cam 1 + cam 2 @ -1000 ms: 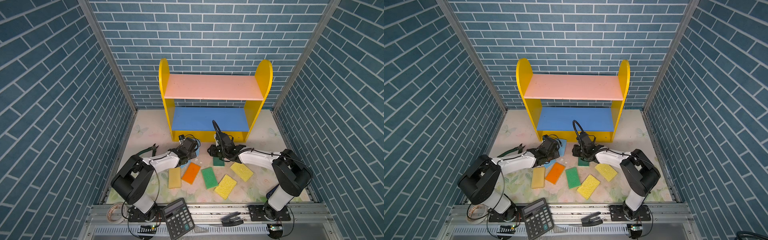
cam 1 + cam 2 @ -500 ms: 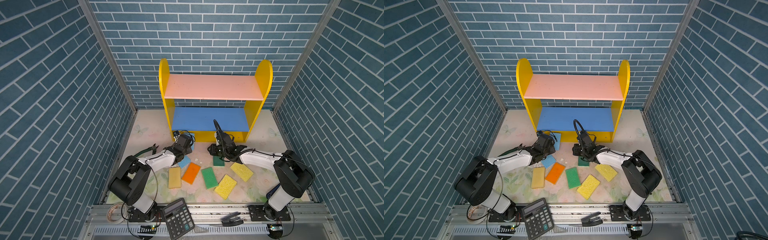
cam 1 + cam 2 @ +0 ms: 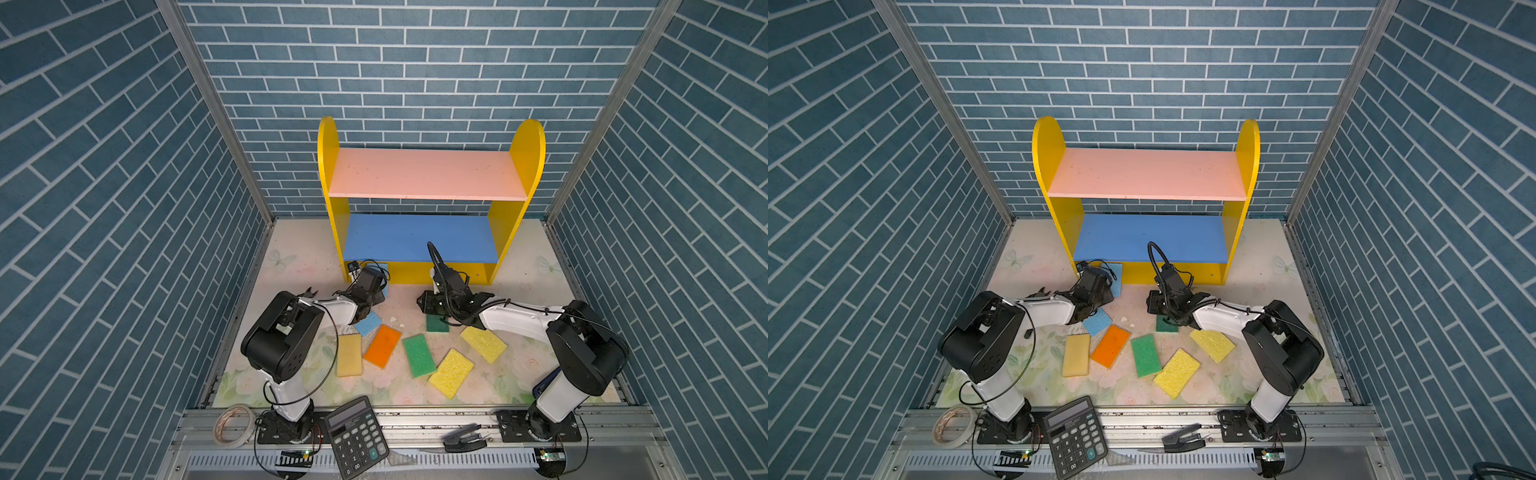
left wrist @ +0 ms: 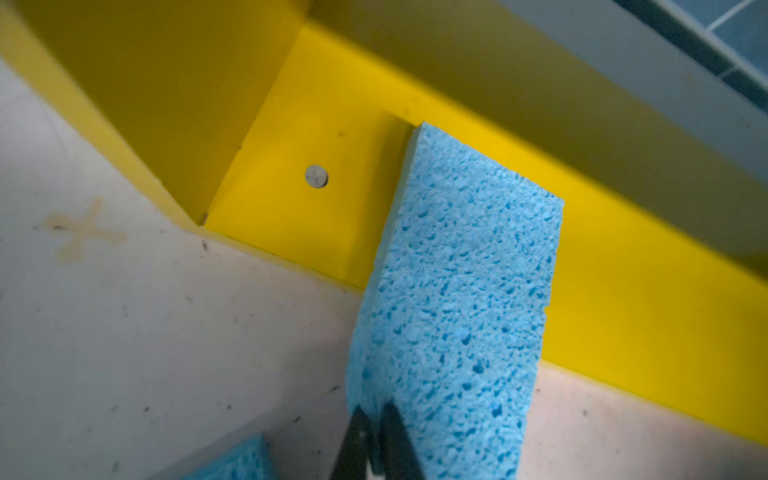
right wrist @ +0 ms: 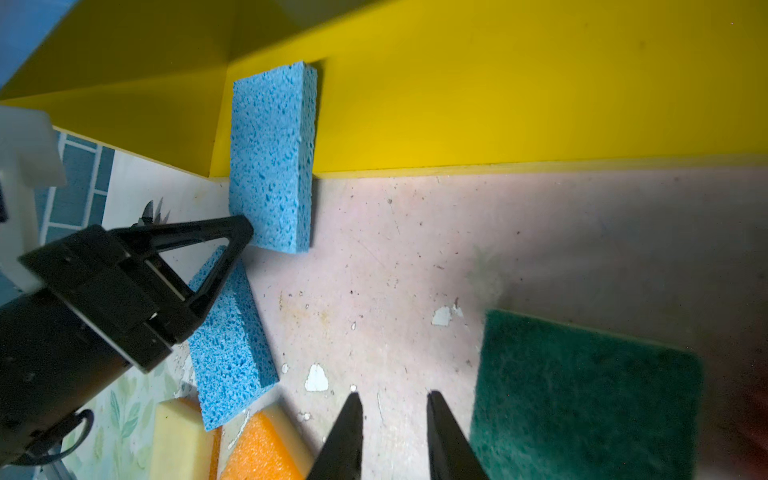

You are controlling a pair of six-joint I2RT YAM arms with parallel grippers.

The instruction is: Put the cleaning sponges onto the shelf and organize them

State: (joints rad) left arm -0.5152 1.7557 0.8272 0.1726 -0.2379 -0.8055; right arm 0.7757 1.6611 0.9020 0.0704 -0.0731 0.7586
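Left gripper (image 4: 374,428) is only a crack apart at the near end of the light blue sponge (image 4: 457,270), and I honestly can't tell if it's gripping. The sponge's far end sits on the yellow base of the shelf (image 4: 291,208), at the left end, with its near end sticking out over the table. Right gripper (image 5: 392,432) is narrowly parted and empty, just beside the dark green sponge (image 5: 582,395).

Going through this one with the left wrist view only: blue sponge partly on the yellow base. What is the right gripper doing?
Observer: The right gripper is open and empty, beside a dark green sponge.
Operator: Anything on the upper boards?
Observer: No; the pink board and blue board are bare in both top views.
Operator: How many remain on the table?
Observer: Seven: dark green, light blue, pale yellow, orange, green, two yellow.
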